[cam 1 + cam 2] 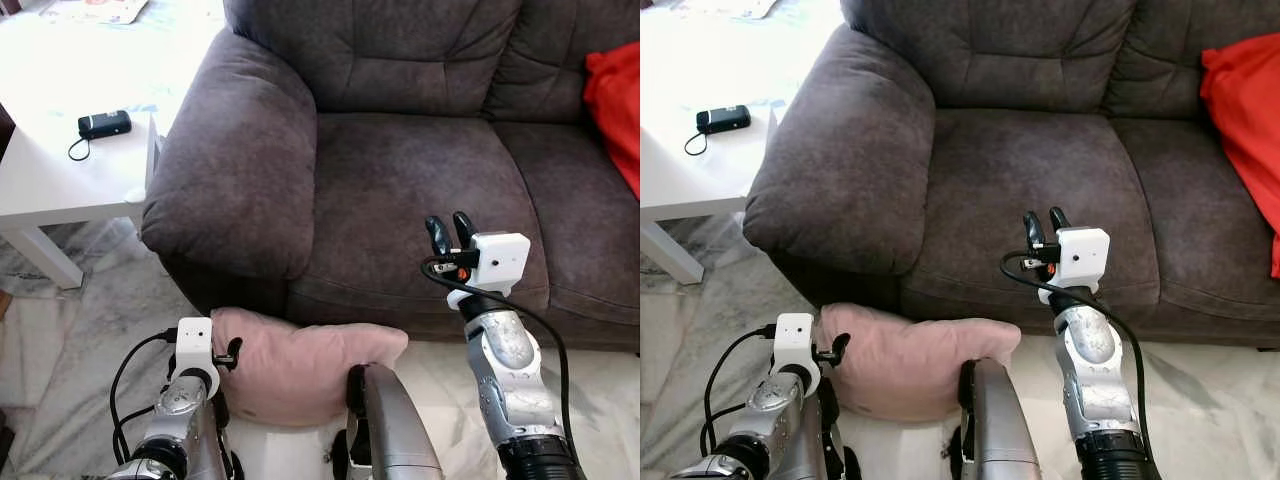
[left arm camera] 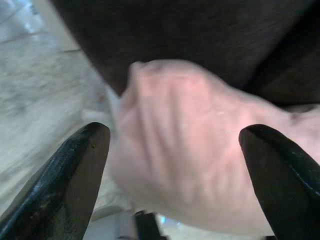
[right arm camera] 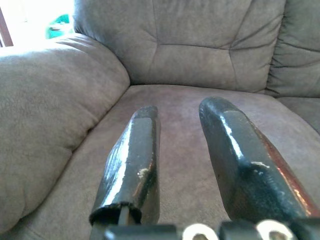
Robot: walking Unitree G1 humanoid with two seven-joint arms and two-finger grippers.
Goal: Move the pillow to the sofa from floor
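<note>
While the pink pillow (image 1: 300,365) lies on the floor against the sofa (image 1: 400,180), the left tool (image 2: 175,175) is spread before it.

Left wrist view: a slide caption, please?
Open left end effector straddling the pink pillow lying on the floor by the sofa.

Home living room. Dark grey-brown fabric sofa (image 1: 400,150) with padded armrest ahead of the right jaws, red cushion (image 1: 615,105) at its far end, pink pillow (image 1: 300,365) on pale marble-pattern floor (image 1: 70,330), white side bench (image 1: 60,150) beside the armrest carrying a small black device (image 1: 104,124).
</note>
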